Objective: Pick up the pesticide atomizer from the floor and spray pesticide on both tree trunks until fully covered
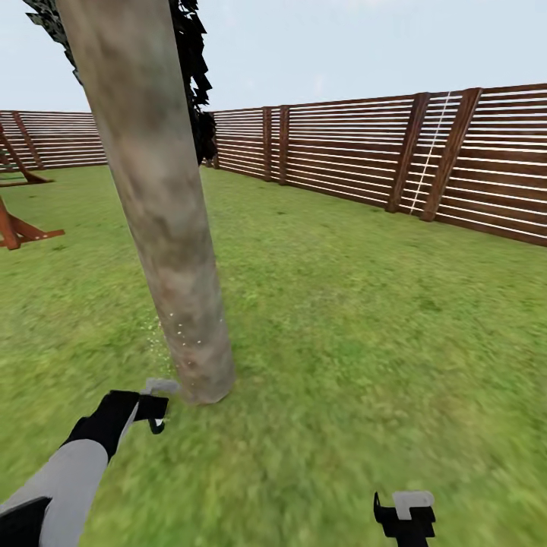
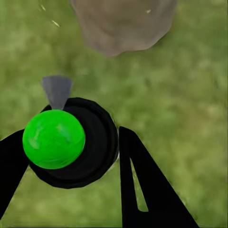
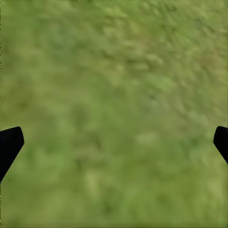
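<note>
A thick pale grey-brown tree trunk point(image 1: 167, 228) rises from the lawn just ahead of my left arm, leaning slightly. Its base point(image 2: 123, 23) is also in the left wrist view. My left gripper point(image 1: 152, 410) is low by the foot of the trunk, shut on the pesticide atomizer point(image 2: 97, 142). The atomizer is seen end-on as a black round body with a bright green knob and a grey nozzle point(image 2: 57, 90) aimed at the trunk. Pale specks point(image 1: 171, 327) float beside the lower trunk. My right gripper point(image 1: 403, 516) hangs open over bare grass, its fingertips point(image 3: 9, 142) wide apart.
A brown slatted fence point(image 1: 365, 152) runs along the back and right of the lawn. A black cone-shaped tree point(image 1: 199, 91) stands behind the trunk. Reddish wooden frame legs point(image 1: 19, 228) sit at the far left. Open grass point(image 1: 365, 319) stretches to the right.
</note>
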